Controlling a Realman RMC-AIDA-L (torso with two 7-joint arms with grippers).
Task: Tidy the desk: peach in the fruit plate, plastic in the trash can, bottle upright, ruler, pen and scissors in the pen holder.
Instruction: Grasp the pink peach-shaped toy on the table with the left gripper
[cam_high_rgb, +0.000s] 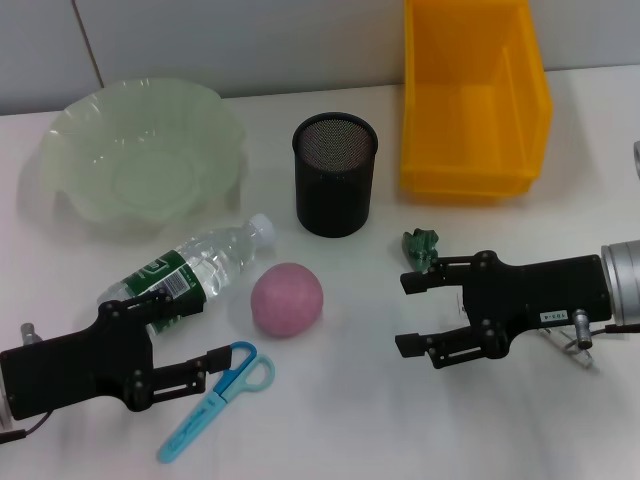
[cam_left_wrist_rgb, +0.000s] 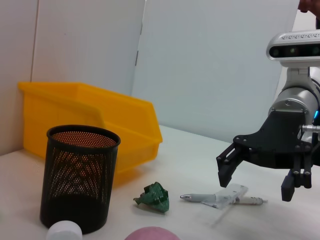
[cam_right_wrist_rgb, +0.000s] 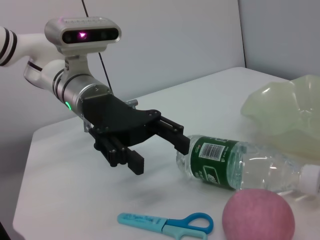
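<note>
A clear bottle with a green label lies on its side. Next to it are a pink peach and blue scissors. My left gripper is open and empty, one finger by the bottle's base and the other by the scissors' handles; the right wrist view shows this too. My right gripper is open and empty just in front of a crumpled green plastic scrap. A pen lies under the right arm. The black mesh pen holder and pale green fruit plate stand behind. No ruler is clearly visible.
A yellow bin stands at the back right against the wall. The white table has bare room along its front between the two arms.
</note>
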